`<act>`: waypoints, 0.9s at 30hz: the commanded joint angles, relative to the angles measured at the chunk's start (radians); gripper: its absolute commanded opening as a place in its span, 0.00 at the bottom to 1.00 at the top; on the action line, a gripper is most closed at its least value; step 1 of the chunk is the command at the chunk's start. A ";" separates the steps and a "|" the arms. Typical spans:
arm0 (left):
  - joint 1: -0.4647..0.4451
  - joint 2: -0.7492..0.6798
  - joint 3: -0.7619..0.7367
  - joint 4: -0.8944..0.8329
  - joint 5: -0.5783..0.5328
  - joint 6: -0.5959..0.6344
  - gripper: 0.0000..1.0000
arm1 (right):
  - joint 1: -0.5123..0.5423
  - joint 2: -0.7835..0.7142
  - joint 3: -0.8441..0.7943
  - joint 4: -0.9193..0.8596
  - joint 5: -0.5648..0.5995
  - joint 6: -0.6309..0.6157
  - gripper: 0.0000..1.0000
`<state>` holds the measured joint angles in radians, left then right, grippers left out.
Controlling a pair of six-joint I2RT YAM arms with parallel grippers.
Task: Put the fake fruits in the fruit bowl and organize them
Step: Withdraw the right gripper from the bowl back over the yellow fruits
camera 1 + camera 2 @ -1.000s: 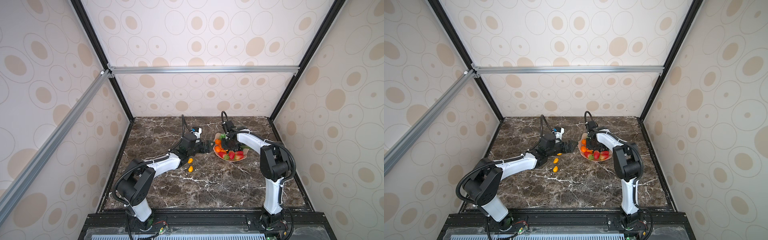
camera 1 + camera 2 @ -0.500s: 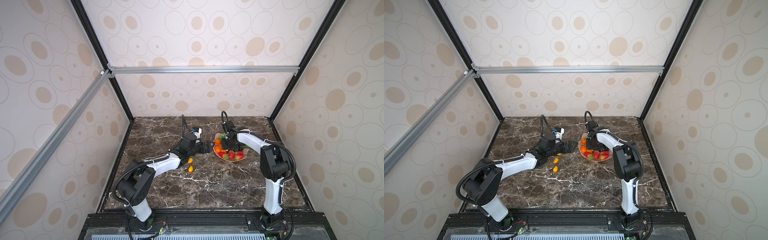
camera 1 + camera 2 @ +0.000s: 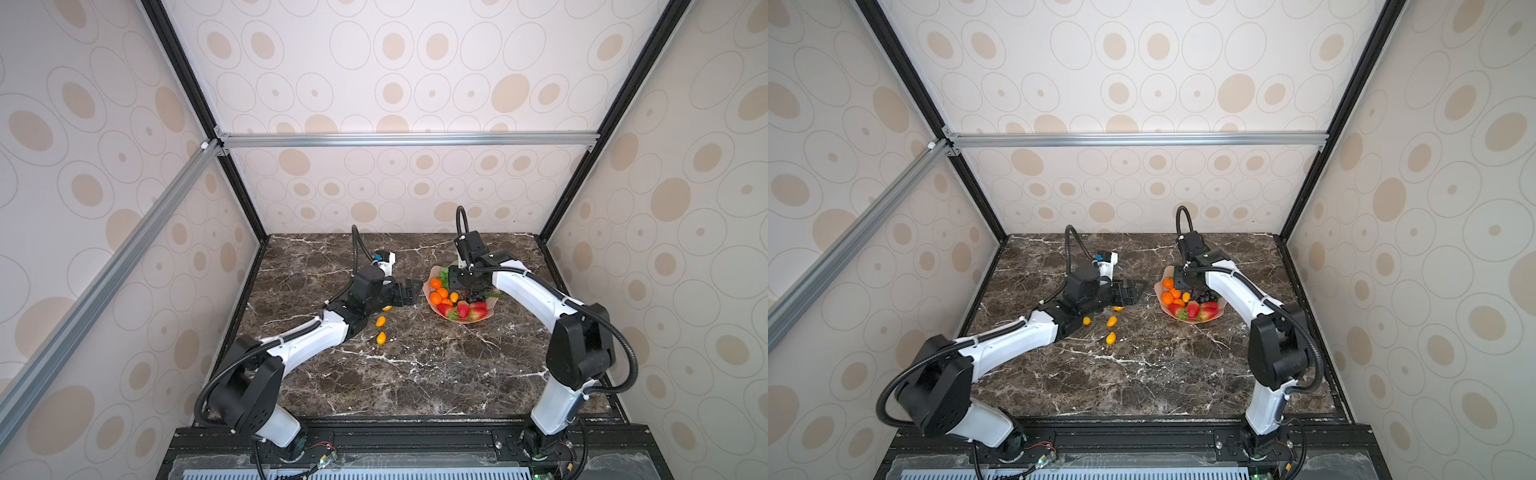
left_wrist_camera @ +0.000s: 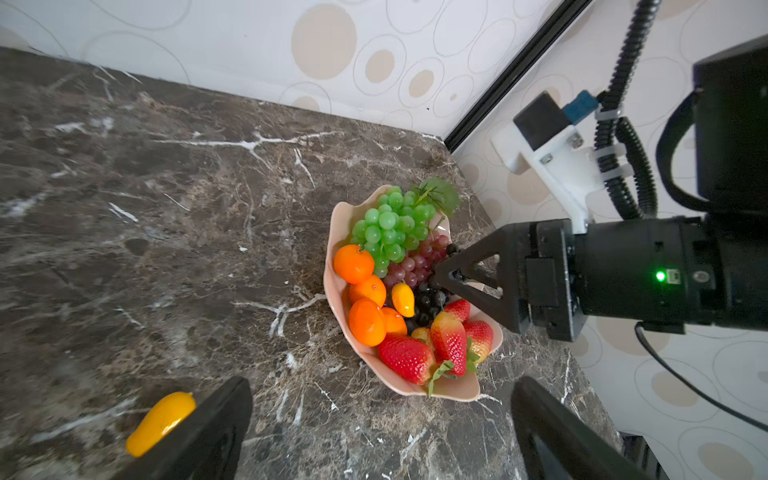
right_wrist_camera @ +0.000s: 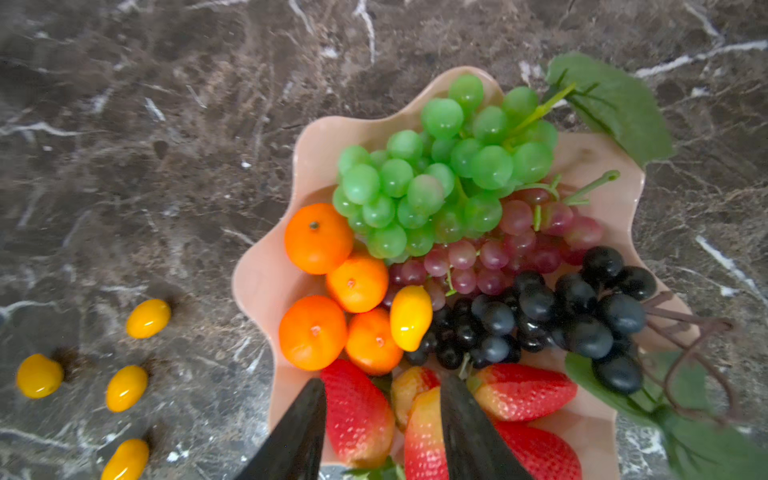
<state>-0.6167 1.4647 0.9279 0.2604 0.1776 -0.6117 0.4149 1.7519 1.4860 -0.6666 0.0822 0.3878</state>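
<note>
Loose kumquats [image 3: 1111, 321] near fruit bowl [image 3: 1159, 293]

The left arm stretches low and forward, the left gripper [image 3: 409, 294] level, jaws spread wide and empty. Just ahead of that claw and to its right, the right arm bends inward, the right gripper [image 5: 383, 382] tipped downward, jaws partly apart, holding nothing.
</note>
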 commanded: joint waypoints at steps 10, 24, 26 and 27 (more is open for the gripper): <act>0.193 -0.323 -0.232 -0.166 -0.044 0.002 0.98 | 0.264 0.046 0.041 0.077 -0.037 -0.093 0.48; 0.497 -0.506 -0.338 -0.281 0.091 -0.038 0.98 | 0.437 0.363 0.348 0.044 -0.170 -0.118 0.51; 0.542 -0.522 -0.350 -0.288 0.124 -0.045 0.98 | 0.449 0.409 0.402 0.021 -0.179 -0.123 0.51; 0.569 -0.532 -0.352 -0.295 0.142 -0.046 0.98 | 0.456 0.435 0.433 0.007 -0.182 -0.125 0.51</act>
<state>-0.0986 0.9619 0.5793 0.0017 0.2573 -0.6357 0.8516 2.1342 1.8507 -0.6018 -0.0761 0.2821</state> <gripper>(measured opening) 0.981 0.514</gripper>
